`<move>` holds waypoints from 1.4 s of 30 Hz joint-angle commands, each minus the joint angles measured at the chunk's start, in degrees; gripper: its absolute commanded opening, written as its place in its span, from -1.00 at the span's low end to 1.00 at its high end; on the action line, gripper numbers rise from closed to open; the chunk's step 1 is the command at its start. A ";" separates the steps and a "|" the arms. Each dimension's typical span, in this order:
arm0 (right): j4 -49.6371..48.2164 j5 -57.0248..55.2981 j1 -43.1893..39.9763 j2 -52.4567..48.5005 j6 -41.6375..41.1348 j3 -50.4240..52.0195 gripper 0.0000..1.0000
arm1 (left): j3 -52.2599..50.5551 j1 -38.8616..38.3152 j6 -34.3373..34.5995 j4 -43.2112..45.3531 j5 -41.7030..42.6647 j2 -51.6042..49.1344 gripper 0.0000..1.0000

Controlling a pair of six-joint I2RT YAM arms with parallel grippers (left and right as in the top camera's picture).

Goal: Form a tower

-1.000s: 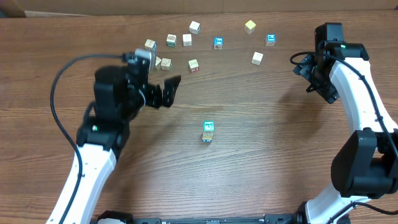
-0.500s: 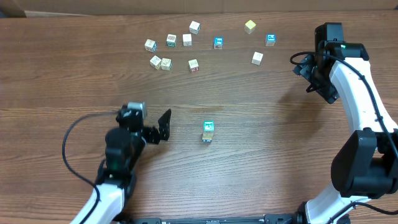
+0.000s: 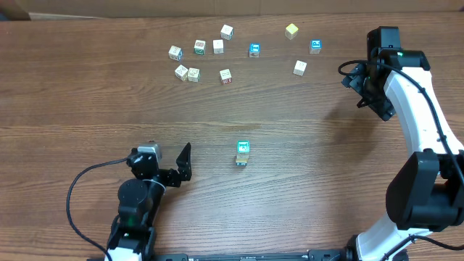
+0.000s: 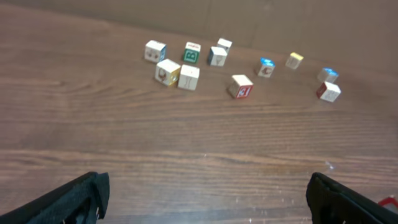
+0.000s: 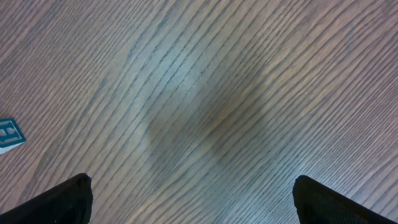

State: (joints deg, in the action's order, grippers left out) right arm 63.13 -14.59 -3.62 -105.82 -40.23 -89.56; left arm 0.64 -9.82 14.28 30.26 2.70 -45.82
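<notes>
The tower (image 3: 243, 153) stands at the table's middle, a narrow stack of small wooden cubes with a cyan-green one on top. My left gripper (image 3: 181, 165) is open a short way to its left, about level with it, and touches nothing. In the left wrist view its gripper (image 4: 208, 199) frames bare wood between wide-apart fingers (image 4: 81, 196); only a bit of the tower shows there, at the lower right edge. My right gripper (image 3: 366, 87) hangs open at the far right, well away from the tower. In the right wrist view the gripper (image 5: 193, 199) has only tabletop between its fingertips (image 5: 68, 196).
Several loose cubes lie along the far side: a white cluster (image 3: 187, 72), a green-faced cube (image 3: 199, 47), a blue one (image 3: 254, 49), a yellow one (image 3: 291, 30), a cyan one (image 3: 315, 46). The left wrist view shows them ahead (image 4: 180, 73). A cyan cube (image 5: 9, 134) sits at the right wrist view's left edge.
My left arm has drawn back from beside the far cube cluster to the left of the tower, its gripper still open. The right arm and the tower have not moved.
</notes>
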 commanded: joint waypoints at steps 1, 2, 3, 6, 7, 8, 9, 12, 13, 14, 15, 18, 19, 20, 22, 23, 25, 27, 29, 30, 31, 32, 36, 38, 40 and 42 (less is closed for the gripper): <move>-0.07 -0.81 0.00 0.24 0.20 0.26 1.00 | -0.35 -0.22 0.76 -4.44 -2.14 5.22 0.99; -0.04 -0.81 0.00 0.24 0.20 0.26 1.00 | -0.35 -0.22 0.79 -6.93 -2.40 7.32 0.99; -0.07 -0.81 0.00 0.24 0.20 0.26 1.00 | -0.35 -0.22 0.81 -9.20 -2.75 9.27 0.99; -0.04 -0.81 0.00 0.24 0.20 0.26 1.00 | -0.37 -0.22 0.79 -16.68 -3.82 16.17 0.99; -0.04 -0.81 0.00 0.24 0.20 0.26 1.00 | -0.37 -0.22 0.81 -19.26 -4.42 18.86 0.99; -0.04 -0.81 0.00 0.24 0.20 0.26 1.00 | -0.35 -0.22 0.79 -21.27 -4.74 21.16 0.99; -0.04 -0.81 0.00 0.24 0.20 0.26 1.00 | -0.37 -0.20 0.79 -23.10 -5.07 23.43 0.99; -0.04 -0.81 0.00 0.24 0.20 0.26 1.00 | -0.37 0.28 0.79 -28.59 -5.90 30.67 0.99; -0.07 -0.81 0.00 0.24 0.20 0.26 1.00 | -0.37 0.81 0.81 -30.25 -5.88 32.72 0.99; -0.04 -0.81 0.00 0.24 0.20 0.26 1.00 | -0.37 1.53 0.92 -31.91 -5.68 34.62 0.99; -0.07 -0.81 0.00 0.24 0.20 0.26 1.00 | -0.37 2.49 1.51 -34.03 -5.57 36.81 0.99; -0.04 -0.81 0.00 0.24 0.20 0.26 1.00 | -0.35 5.46 0.68 -34.75 -3.32 41.48 0.99; -0.04 -0.81 0.00 0.24 0.20 0.26 1.00 | -0.35 6.32 0.74 -34.73 -2.78 42.71 0.99; -0.07 -0.81 0.00 0.24 0.20 0.26 1.00 | -0.35 7.17 0.74 -34.73 -2.47 44.02 0.98; -0.04 -0.81 0.00 0.24 0.20 0.26 1.00 | -0.35 8.22 0.74 -34.64 -2.43 45.81 0.99; -0.07 -0.81 0.00 0.24 0.20 0.26 1.00 | -0.35 8.87 0.74 -34.84 -1.95 45.62 0.99; -0.04 -0.81 0.00 0.24 0.20 0.26 1.00 | -0.35 9.73 0.26 -34.75 -1.60 45.64 0.99; -0.07 -0.81 0.00 0.24 0.20 0.26 1.00 | -0.35 10.08 -0.17 -34.77 -1.62 45.64 0.99; -0.04 -0.81 0.00 0.24 0.20 0.26 1.00 | -0.35 10.08 -0.07 -34.73 -1.57 45.64 0.99; -0.04 -0.81 0.00 0.24 0.20 0.26 1.00 | -0.35 10.05 0.15 -34.73 -1.60 45.64 0.99; -0.07 -0.81 0.00 0.24 0.20 0.26 1.00 | -0.35 10.01 0.11 -34.73 -1.62 45.64 0.99; -0.04 -0.81 0.00 0.24 0.20 0.26 1.00 | -0.35 10.03 0.09 -34.73 -1.64 45.62 0.99; -0.07 -0.81 0.00 0.24 0.20 0.26 1.00 | -0.35 10.03 0.09 -34.73 -1.66 45.62 0.99; -0.07 -0.81 0.00 0.24 0.20 0.26 1.00 | -0.35 10.03 0.09 -34.73 -1.66 45.59 0.99; -0.04 -0.81 0.00 0.24 0.20 0.26 1.00 | -0.35 10.03 0.09 -34.73 -1.66 45.59 0.99; -0.04 -0.81 0.00 0.24 0.20 0.26 1.00 | -0.35 10.03 0.09 -34.73 -1.66 45.59 0.99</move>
State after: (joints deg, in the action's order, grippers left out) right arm 63.13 -14.59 -3.62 -105.82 -40.25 -89.56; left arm 0.47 -0.23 14.70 -4.40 0.21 -0.95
